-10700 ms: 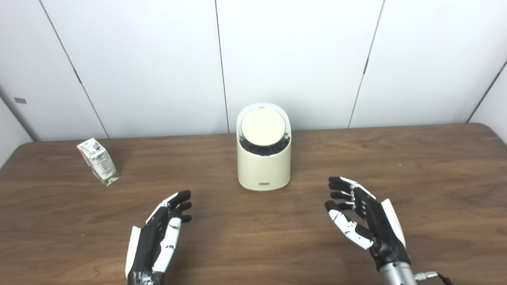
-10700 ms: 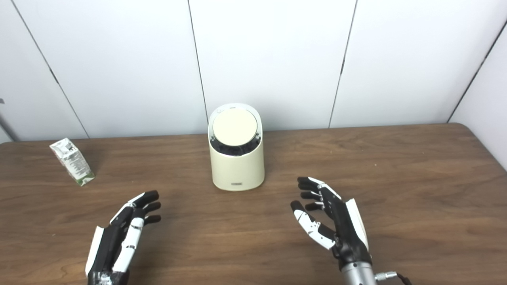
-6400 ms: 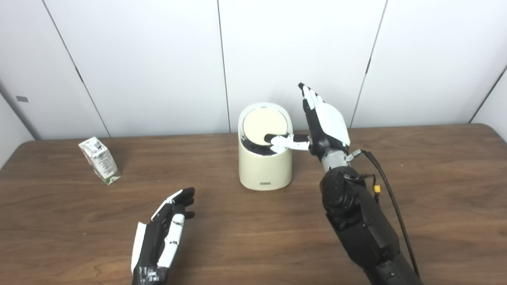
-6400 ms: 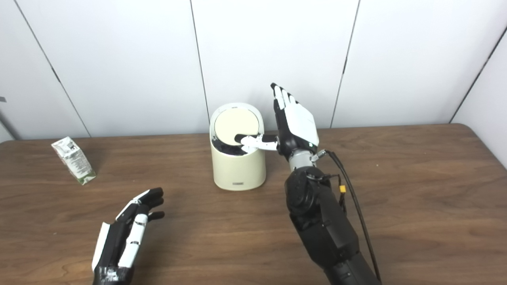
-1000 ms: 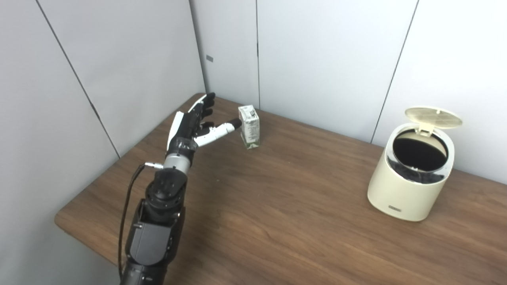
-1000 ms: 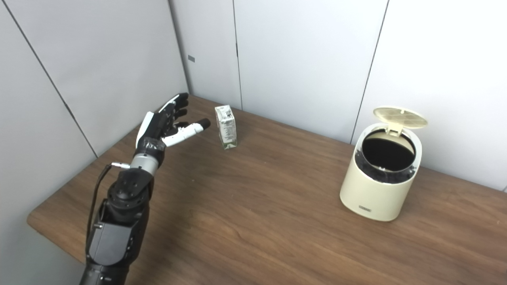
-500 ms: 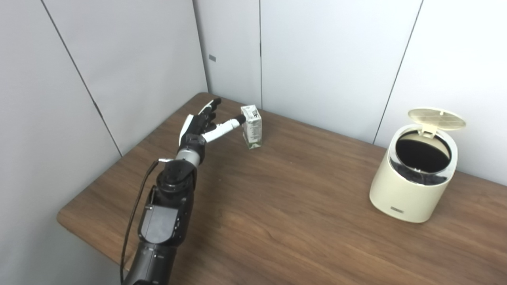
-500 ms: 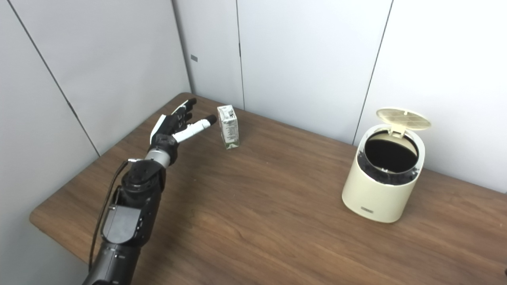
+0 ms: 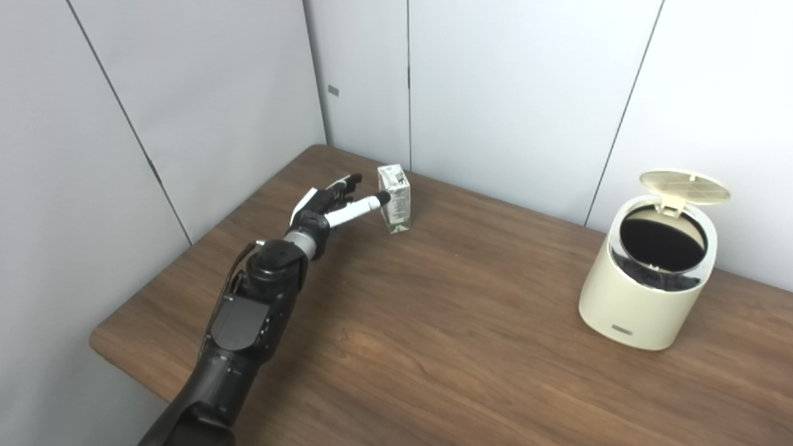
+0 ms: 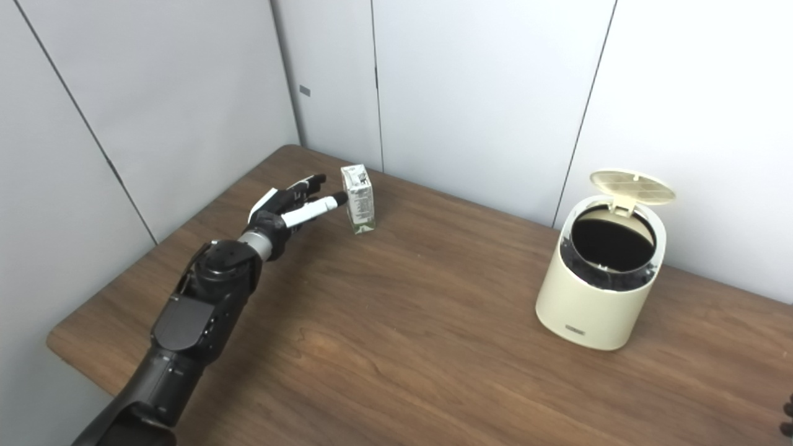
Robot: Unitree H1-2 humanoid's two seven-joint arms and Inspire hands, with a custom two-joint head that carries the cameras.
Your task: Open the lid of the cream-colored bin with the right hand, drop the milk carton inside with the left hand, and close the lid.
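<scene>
The white and green milk carton (image 9: pixel 396 199) stands upright near the table's far left corner. My left hand (image 9: pixel 328 205) is stretched out just left of it, open with fingers spread. The thumb tip is at the carton's left face, and I cannot tell whether it touches. The cream-colored bin (image 9: pixel 647 297) stands at the right with its round lid (image 9: pixel 684 186) swung up and back, showing the dark inside. Of my right hand, only dark fingertips (image 10: pixel 787 415) show at the bottom right corner of the right eye view.
The wooden table (image 9: pixel 446 334) has its left edge and a rounded corner close to my left arm. Grey wall panels (image 9: pixel 204 99) stand right behind the carton and the bin.
My left hand has dropped lower and reached further forward, bringing its thumb up to the carton's side. Carton and bin have not moved, and the lid stays up.
</scene>
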